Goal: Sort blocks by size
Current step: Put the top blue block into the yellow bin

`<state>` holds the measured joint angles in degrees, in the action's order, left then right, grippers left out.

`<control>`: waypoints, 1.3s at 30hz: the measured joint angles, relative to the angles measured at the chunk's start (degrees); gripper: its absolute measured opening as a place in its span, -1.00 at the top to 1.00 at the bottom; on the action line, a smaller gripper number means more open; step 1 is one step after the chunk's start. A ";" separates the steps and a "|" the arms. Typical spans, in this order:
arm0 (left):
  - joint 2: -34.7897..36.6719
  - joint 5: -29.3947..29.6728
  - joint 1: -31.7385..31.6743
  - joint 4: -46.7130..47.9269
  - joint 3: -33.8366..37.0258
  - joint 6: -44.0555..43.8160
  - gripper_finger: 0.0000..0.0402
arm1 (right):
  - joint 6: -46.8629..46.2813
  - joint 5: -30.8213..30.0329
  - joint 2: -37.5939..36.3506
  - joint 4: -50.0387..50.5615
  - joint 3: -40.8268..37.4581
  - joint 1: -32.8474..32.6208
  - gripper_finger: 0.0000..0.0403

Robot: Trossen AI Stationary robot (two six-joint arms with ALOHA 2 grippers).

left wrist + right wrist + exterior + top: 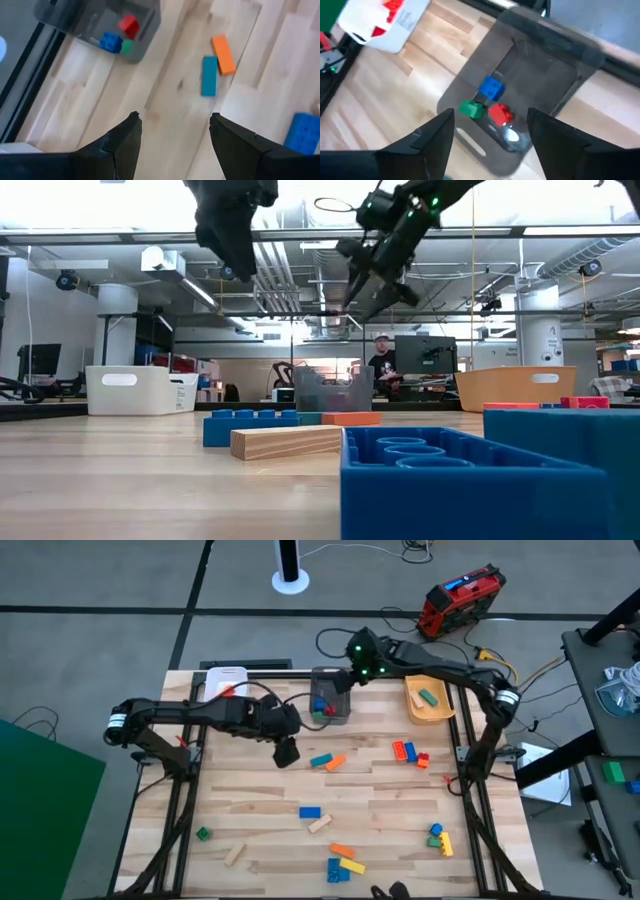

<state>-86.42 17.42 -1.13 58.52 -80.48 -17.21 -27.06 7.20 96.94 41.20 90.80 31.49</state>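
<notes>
The right gripper point(490, 131) hangs over the grey bin point(330, 700), jaws wide and empty. The left gripper point(175, 131), jaws wide too, hovers near a teal block point(209, 75) and an orange block point(223, 54) that touch. At six o'clock more blocks point(340, 862) wait. Grabbing one might knock the other away.

Three small blocks point(490, 102), blue, green, red, sit in the grey bin point(555, 65); others lie in the white and orange bins; the rest lie scattered below it.
</notes>
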 joint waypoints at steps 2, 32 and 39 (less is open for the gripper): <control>0.01 0.01 0.80 1.28 0.01 -0.11 -0.04 | 1.48 -1.93 -1.87 2.60 -0.05 -0.55 -0.23; -5.19 -0.52 3.48 -47.65 25.98 11.39 -0.04 | -0.91 -10.40 -22.81 17.11 -3.55 -6.72 -0.50; -11.18 -2.52 3.22 -55.19 26.00 13.70 -0.04 | -2.03 -10.35 -22.11 17.32 -4.73 -8.05 -0.56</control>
<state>-97.61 14.90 2.09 3.33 -54.48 -3.51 -29.10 -3.15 74.83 58.52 86.07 23.43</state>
